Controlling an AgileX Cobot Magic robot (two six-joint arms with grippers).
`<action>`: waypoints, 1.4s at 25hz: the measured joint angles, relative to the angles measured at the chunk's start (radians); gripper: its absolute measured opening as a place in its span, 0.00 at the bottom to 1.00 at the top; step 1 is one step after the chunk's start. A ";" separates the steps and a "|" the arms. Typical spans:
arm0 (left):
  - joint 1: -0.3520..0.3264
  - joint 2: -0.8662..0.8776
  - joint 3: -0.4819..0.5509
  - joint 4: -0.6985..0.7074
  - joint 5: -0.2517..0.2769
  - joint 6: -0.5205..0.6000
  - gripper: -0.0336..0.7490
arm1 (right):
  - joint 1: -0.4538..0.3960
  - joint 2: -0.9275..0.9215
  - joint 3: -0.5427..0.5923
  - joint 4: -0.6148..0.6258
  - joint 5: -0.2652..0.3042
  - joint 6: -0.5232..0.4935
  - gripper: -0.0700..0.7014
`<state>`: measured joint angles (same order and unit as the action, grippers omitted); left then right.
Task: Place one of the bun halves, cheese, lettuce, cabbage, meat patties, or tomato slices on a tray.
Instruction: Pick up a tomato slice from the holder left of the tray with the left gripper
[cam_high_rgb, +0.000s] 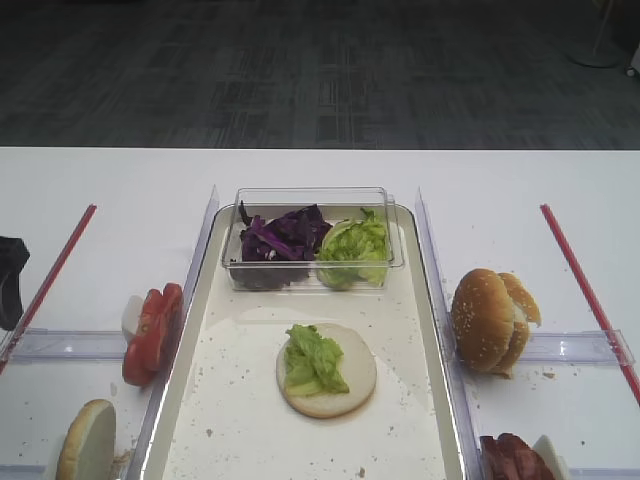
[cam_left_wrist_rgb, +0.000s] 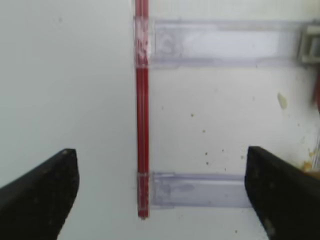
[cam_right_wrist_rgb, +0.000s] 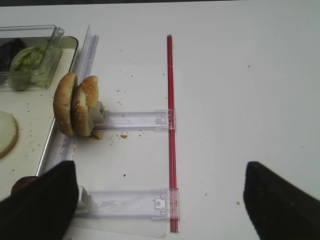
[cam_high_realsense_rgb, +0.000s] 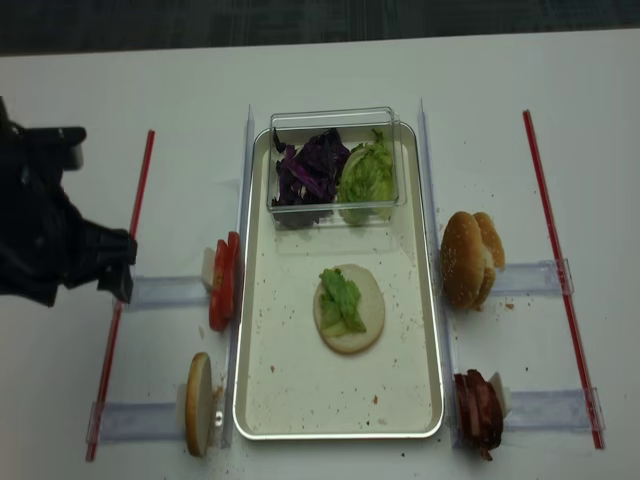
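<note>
A white tabletop, crumb-flecked, meets dark grey carpet beyond. The tray sits mid-table, holding a bun half topped with lettuce. The left gripper and right gripper both hover spread wide and empty.

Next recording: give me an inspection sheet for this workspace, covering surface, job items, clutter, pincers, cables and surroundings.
Surface: white table, crumb-speckled.
Job items: silvery rectangular metal tray holds a pale bun half topped with green lettuce; purple cabbage shreds in a clear plastic tub. Red tomato slices left of the tray; sesame bun halves and dark meat slices to its right.
Clutter: red rods, clear holders.
Pincers: left pincer open, empty; right pincer open, empty.
Cables: nothing seen.
Surroundings: dark floor.
</note>
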<state>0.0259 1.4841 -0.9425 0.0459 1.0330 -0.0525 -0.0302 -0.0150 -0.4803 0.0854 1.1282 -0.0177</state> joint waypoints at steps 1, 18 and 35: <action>0.000 0.033 -0.030 0.000 -0.002 0.000 0.83 | 0.000 0.000 0.000 0.000 0.000 0.000 0.97; -0.112 0.183 -0.205 -0.025 0.028 -0.042 0.83 | -0.002 0.000 0.000 0.000 0.000 0.000 0.97; -0.479 0.185 -0.240 -0.054 -0.013 -0.309 0.83 | -0.002 0.000 0.000 0.000 0.000 0.000 0.97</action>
<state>-0.4531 1.6696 -1.1828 -0.0079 1.0201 -0.3617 -0.0325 -0.0150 -0.4803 0.0854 1.1282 -0.0177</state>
